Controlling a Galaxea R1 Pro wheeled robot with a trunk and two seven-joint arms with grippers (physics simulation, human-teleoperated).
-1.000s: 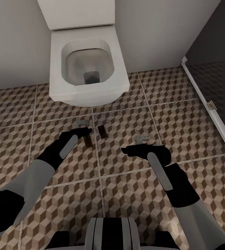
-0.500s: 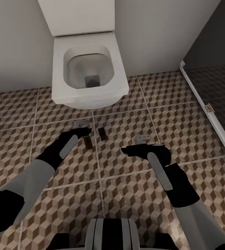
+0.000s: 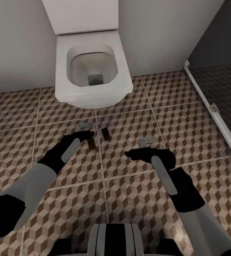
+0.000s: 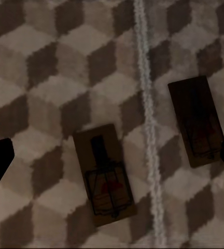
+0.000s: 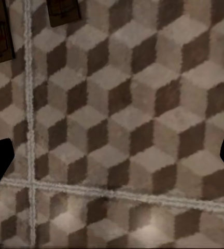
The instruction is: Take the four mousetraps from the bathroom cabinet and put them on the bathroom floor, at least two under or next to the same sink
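Mousetraps (image 3: 91, 142) (image 3: 105, 133) lie on the bathroom floor (image 3: 186, 113) before the toilet (image 3: 92, 76), just beyond the left gripper (image 3: 87, 133), long axes pointing away. Left wrist view: two traps (image 4: 106, 176) (image 4: 197, 122) flank a grout line, fingers spread, empty. Right wrist view: the right gripper (image 5: 112, 155) hangs open, empty, farther off.

Lighting: even, diffuse, moderately dim; no visible source. Shadows: the toilet (image 3: 93, 69) bowl darkens toward its drain. Glare: none on the white ceramic or tiles. Sharpness: head view fairly crisp, slight wide-angle stretch at edges. Wrist views: coarse, blurred tile pattern; traps (image 4: 105, 176) dark, detail muddy.
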